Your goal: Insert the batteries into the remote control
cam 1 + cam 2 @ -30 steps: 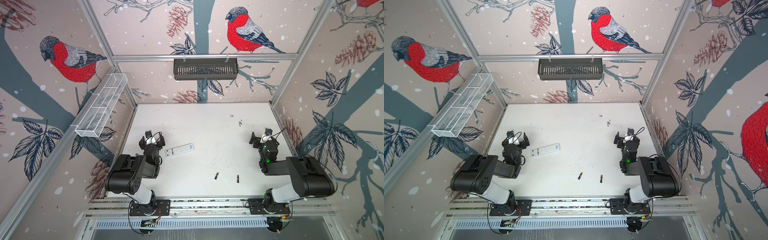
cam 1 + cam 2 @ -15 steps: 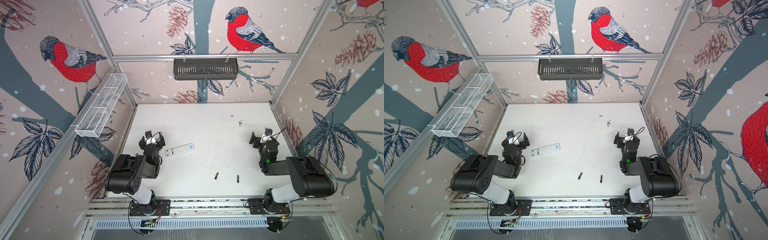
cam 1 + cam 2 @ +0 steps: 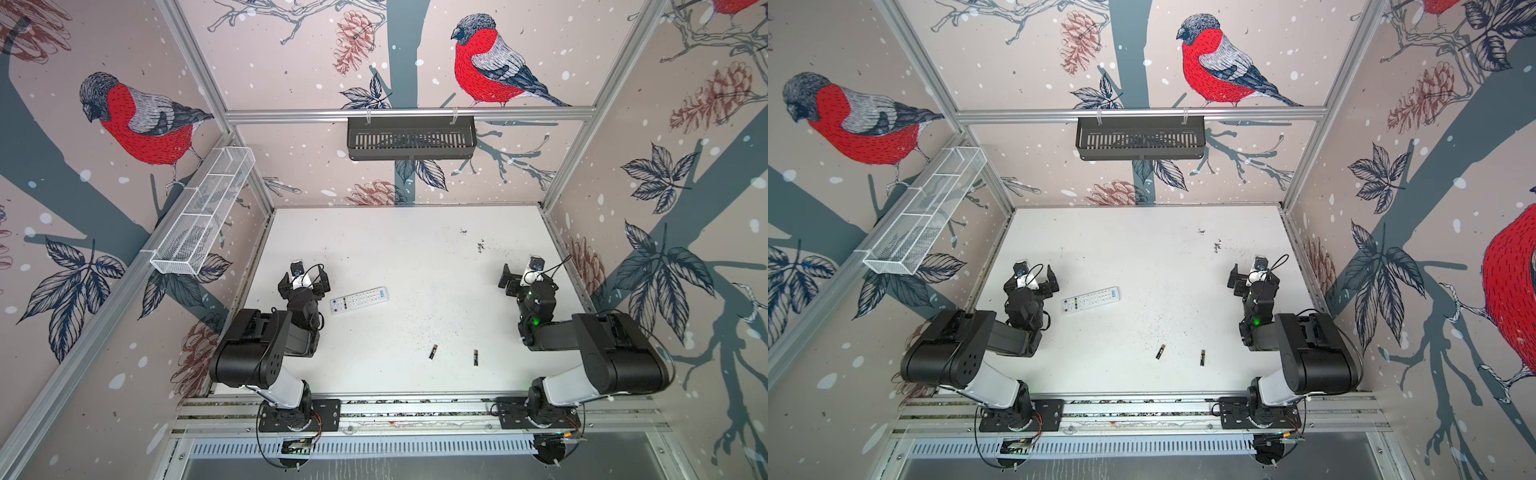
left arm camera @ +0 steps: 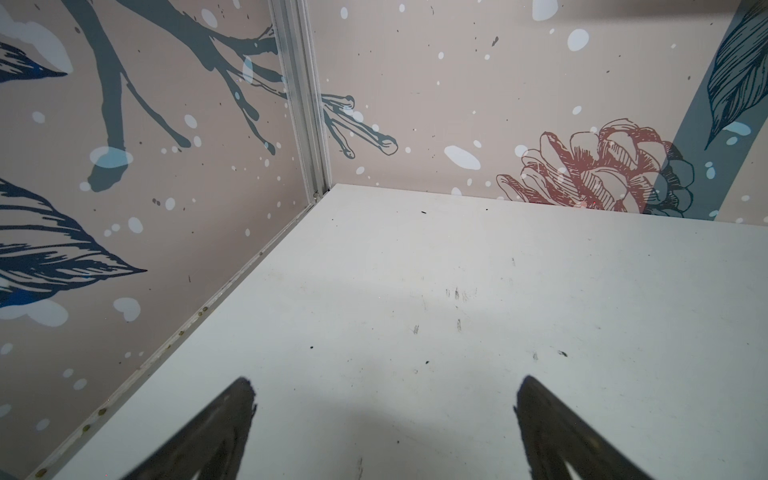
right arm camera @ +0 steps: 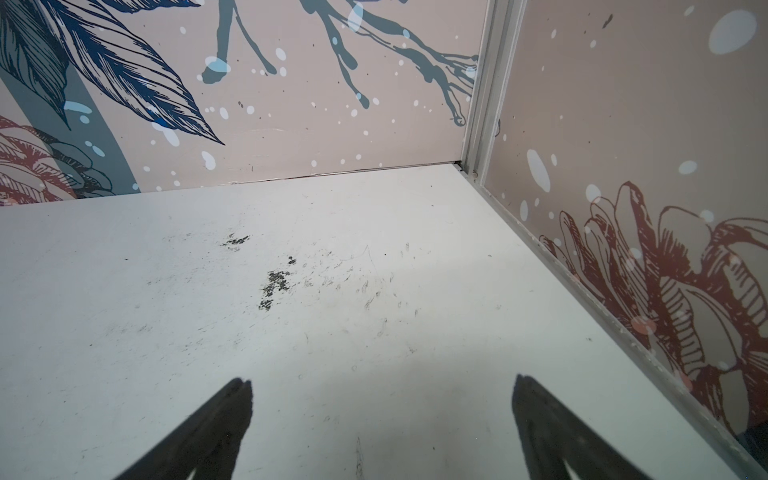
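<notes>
The white remote control (image 3: 359, 300) (image 3: 1090, 300) lies buttons up on the white table (image 3: 415, 249), left of centre, its blue logo end pointing right. Two small black batteries with gold ends lie apart near the front edge, one (image 3: 433, 352) (image 3: 1160, 351) nearer the middle and one (image 3: 475, 357) (image 3: 1202, 357) to its right. My left gripper (image 3: 304, 282) (image 4: 384, 386) stands open just left of the remote, holding nothing. My right gripper (image 3: 525, 278) (image 5: 380, 384) stands open and empty near the right wall. Both wrist views show only bare table and the back corners.
A black slatted basket (image 3: 411, 137) hangs on the back wall. A white wire basket (image 3: 203, 212) hangs on the left wall. Printed walls close in the table on three sides. Dark scuff marks (image 3: 480, 246) (image 5: 274, 286) spot the back right. An aluminium rail (image 3: 415, 405) runs along the front.
</notes>
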{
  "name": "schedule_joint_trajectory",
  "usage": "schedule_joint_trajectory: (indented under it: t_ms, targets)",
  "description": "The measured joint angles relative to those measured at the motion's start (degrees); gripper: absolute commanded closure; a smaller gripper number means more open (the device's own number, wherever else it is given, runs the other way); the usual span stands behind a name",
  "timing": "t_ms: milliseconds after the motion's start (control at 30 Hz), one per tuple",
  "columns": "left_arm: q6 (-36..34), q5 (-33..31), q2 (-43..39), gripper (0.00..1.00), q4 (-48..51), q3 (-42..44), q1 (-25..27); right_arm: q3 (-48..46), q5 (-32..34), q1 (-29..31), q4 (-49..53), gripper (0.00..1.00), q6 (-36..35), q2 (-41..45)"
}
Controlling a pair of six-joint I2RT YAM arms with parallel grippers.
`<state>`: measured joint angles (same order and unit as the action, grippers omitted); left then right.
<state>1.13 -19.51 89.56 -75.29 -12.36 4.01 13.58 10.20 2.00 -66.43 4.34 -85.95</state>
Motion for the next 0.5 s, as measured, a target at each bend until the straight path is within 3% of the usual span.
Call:
schedule_joint_trajectory:
  t_ms: [267,500]
  targets:
    - [-0.2,-2.4,-5.0,0.03,5.2,-2.6,2.2,0.0,0.0,0.0,0.0,0.00,0.0,0.0]
    - [0.0,-11.1,-9.3,0.03,18.8,-9.9,6.9,0.0,0.0,0.1,0.0,0.01,0.0,0.0]
